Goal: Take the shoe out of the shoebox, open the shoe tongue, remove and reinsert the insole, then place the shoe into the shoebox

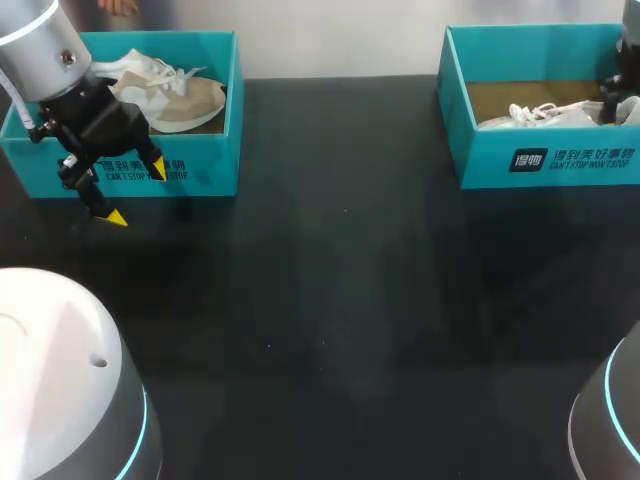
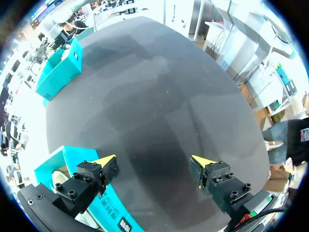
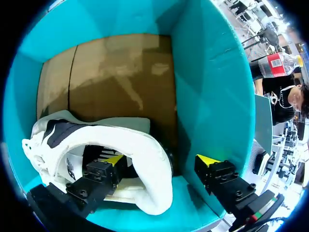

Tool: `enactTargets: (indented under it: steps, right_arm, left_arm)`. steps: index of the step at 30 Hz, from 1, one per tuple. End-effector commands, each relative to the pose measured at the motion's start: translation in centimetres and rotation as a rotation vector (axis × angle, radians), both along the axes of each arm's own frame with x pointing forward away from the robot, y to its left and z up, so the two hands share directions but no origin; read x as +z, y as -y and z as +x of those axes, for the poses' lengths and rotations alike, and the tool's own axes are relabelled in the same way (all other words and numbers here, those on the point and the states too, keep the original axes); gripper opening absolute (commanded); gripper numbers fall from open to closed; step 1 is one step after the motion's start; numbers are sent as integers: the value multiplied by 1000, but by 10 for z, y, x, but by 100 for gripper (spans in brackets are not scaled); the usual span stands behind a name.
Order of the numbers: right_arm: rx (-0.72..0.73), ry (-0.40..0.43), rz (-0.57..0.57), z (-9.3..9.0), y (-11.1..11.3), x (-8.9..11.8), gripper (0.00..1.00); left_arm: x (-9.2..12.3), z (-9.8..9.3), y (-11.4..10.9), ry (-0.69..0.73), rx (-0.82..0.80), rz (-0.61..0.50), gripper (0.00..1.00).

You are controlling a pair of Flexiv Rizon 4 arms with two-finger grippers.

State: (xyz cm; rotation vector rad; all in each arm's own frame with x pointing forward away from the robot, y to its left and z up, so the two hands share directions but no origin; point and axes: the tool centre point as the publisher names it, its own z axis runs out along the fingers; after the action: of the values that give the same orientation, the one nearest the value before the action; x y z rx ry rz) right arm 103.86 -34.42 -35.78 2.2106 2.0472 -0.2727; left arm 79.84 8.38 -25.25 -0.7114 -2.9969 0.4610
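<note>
A white shoe (image 1: 540, 115) lies in the right teal shoebox (image 1: 560, 160), and my right arm (image 1: 628, 60) comes down into that box at its right end. In the right wrist view my right gripper (image 3: 161, 162) is open astride the white shoe's (image 3: 145, 142) heel. One finger sits inside the shoe opening; the other stands outside, apart from the heel, near the shoebox wall (image 3: 212, 87). My left gripper (image 1: 135, 192) hangs open and empty in front of the left teal shoebox (image 1: 200, 170), which holds a beige and white shoe (image 1: 170, 95).
The black table (image 1: 330, 300) stretches between the two boxes. In the left wrist view, my left gripper (image 2: 154, 162) is over the tabletop (image 2: 159, 96), one finger above the left shoebox's corner (image 2: 53, 166); the right shoebox (image 2: 60, 72) stands far ahead.
</note>
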Motion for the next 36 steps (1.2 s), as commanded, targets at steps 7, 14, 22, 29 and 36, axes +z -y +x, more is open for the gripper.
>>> enactTargets:
  steps: [7, 14, 22, 29, 36]
  right_arm:
    - [-55, 42, -26, -12, -17, 55, 100]
    - [-61, 60, -8, -23, -38, 93, 100]
    - [-77, 56, 32, -54, -63, 139, 100]
    - [-75, 49, 46, -70, -81, 163, 100]
    - [-101, 55, 79, -75, -85, 165, 100]
  left_arm:
    - [0, -1, 0, 2, 0, 2, 100]
    - [0, -1, 0, 2, 0, 2, 100]
    - [0, -1, 0, 2, 0, 2, 100]
    - [0, -1, 0, 2, 0, 2, 100]
    - [0, -1, 0, 2, 0, 2, 100]
